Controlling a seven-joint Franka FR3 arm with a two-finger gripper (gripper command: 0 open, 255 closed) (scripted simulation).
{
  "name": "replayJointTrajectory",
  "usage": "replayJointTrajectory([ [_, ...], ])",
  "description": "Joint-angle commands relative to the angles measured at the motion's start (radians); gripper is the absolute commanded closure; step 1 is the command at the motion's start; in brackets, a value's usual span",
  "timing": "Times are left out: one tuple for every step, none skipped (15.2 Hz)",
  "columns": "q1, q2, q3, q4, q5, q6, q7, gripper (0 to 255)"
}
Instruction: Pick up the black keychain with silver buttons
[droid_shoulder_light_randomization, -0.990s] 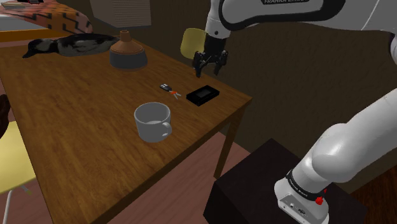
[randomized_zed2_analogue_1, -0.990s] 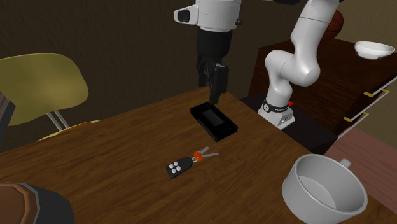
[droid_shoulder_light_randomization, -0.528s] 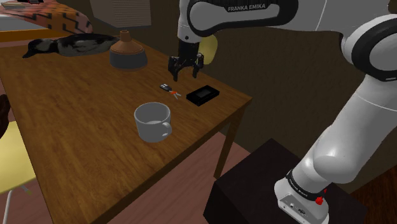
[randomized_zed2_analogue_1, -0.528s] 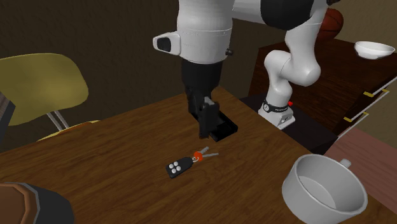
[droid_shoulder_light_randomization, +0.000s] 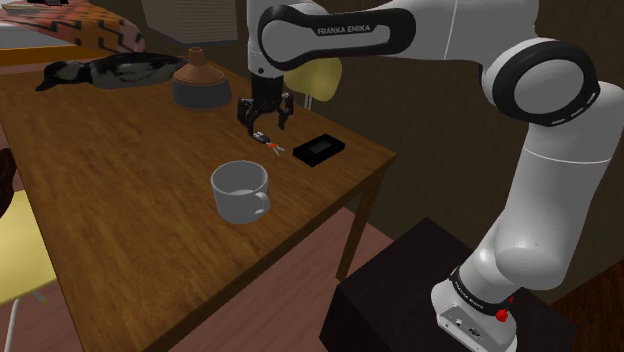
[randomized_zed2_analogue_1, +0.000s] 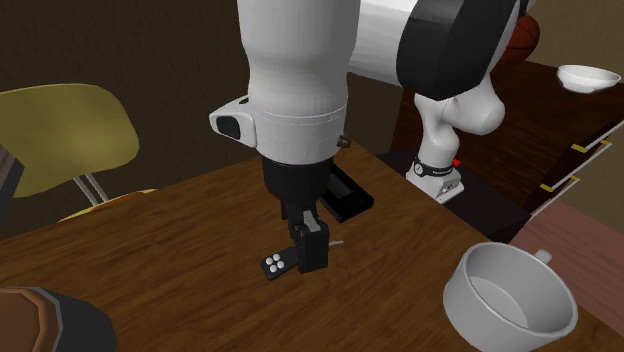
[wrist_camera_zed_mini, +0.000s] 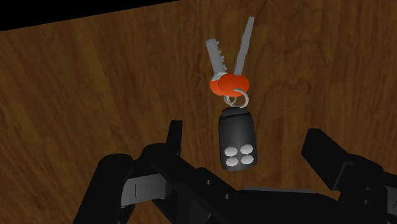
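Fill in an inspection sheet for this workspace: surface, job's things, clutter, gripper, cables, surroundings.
Surface: brown wooden table.
Job's things: black keychain fob with four silver buttons, orange-capped grey keys attached, lying flat on the table.
Clutter: white mug, flat black box, squat brown jug, dark duck figure.
Gripper: black two-finger gripper open, fingers either side of the fob, not touching.
Cables: nothing seen.
Surroundings: yellow chair, black stand box, white bowl on wooden dresser.

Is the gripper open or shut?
Open: in the wrist view the gripper has its fingers apart, the keychain on the table between them, untouched.
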Motion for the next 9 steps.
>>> replayJointTrajectory([
  [0.002,0.005,0.0,-0.021,-0.003,0.026,0.005,0],
  [0.001,0.006,0.0,-0.034,-0.003,0.039,0.006,0],
  [0.001,0.007,-0.001,-0.046,-0.004,0.052,0.006,0],
  [0.0,0.008,-0.001,-0.058,-0.004,0.065,0.007,0],
  [0.0,0.008,-0.001,-0.065,-0.005,0.073,0.008,0],
  [0.0,0.008,-0.001,-0.065,-0.005,0.073,0.008,0],
  [0.0,0.007,-0.001,-0.067,-0.004,0.074,0.008,255],
  [0.0,0.008,-0.001,-0.066,-0.005,0.073,0.008,255],
  [0.0,0.007,-0.001,-0.066,-0.004,0.073,0.008,255],
])
